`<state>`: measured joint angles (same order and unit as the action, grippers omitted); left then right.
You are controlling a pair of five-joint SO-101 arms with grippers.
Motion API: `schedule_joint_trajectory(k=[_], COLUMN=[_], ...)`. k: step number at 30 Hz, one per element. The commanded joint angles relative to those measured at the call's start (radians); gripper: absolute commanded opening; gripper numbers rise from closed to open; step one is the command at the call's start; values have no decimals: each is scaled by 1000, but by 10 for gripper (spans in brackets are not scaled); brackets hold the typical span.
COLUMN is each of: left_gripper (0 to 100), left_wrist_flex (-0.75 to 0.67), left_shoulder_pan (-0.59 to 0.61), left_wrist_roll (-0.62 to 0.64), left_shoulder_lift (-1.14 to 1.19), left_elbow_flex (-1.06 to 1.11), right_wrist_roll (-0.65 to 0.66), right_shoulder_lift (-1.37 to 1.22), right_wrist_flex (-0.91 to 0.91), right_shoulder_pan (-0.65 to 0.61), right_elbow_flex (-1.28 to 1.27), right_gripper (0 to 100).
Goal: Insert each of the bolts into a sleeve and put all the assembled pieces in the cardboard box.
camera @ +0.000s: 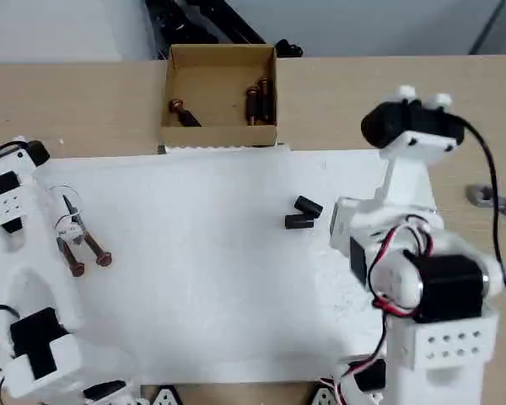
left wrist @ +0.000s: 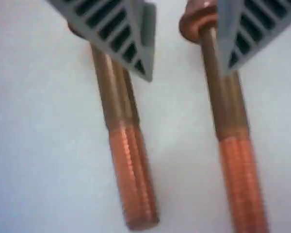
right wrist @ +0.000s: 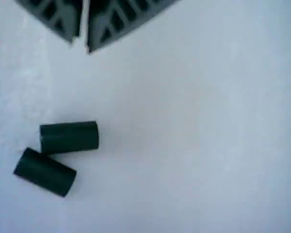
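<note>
Surface: white sheet (camera: pixel 211 278) on your table (camera: pixel 84 101), cardboard box (camera: pixel 219 133) at far edge.
Inside box: assembled pieces (camera: pixel 257 101).
Loose: two bolts (camera: pixel 84 249) well left of box.
Black: two sleeves (camera: pixel 304 215) right of box.
Left: your left gripper (left wrist: pixel 184 73) spread open over bolts.
Right: your right gripper (right wrist: pixel 85 43) closed, empty.

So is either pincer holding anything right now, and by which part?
Nothing is held. The left pincer stands open over two bolts lying loose; the right pincer is shut on nothing, apart from the two sleeves.
</note>
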<state>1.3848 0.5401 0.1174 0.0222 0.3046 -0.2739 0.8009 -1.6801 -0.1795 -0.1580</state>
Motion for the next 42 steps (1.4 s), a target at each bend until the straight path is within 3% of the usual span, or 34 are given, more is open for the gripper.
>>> schedule_joint_trajectory(k=[1,14,20,27,42], left_gripper=[86,133,133,133,133], left_wrist_flex=[-51,-121,-124,-132,-342], left_shoulder_pan=[2,8,127,123,110], left_wrist_roll=[5,6,-11,-23,-26], left_shoulder_lift=[-5,-5,-5,-5,-5], left_elbow_flex=[-10,101,105,111,306], right_wrist_roll=[-9,-11,-11,-11,-11], right_shoulder_lift=[64,216,232,225,229], right_wrist_flex=[10,16,16,16,16], right_shoulder_pan=[7,7,7,7,7], right_elbow_flex=[-61,-227,-230,-230,-230], right_gripper=[4,6,6,6,6])
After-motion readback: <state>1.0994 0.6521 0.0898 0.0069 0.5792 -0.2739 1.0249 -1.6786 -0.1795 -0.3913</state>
